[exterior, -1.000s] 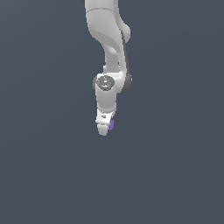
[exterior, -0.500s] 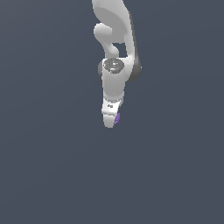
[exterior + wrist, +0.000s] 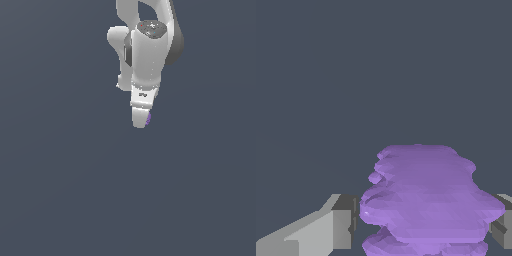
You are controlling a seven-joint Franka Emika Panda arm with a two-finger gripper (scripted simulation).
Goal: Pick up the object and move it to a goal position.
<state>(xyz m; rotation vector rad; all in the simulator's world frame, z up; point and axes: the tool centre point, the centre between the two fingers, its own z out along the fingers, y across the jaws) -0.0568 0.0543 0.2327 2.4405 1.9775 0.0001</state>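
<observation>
White arm (image 3: pixel 147 50) pointing down, end effector (image 3: pixel 141 120) w/ purple lump (image 3: pixel 148 118) at tip

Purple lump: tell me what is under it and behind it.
In the wrist view, only plain grey ground shows beyond the purple lump, which sits between the jaws of the gripper. In the exterior view the gripper covers most of it; nothing shows beneath.

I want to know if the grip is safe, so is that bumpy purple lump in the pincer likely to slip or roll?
The purple lump looks rigid: its ridges keep their shape between the fingers. The bumpy, layered surface probably helps it stay put in the pincer. Being uneven and lobed, it is unlikely to roll if released onto a flat surface.
</observation>
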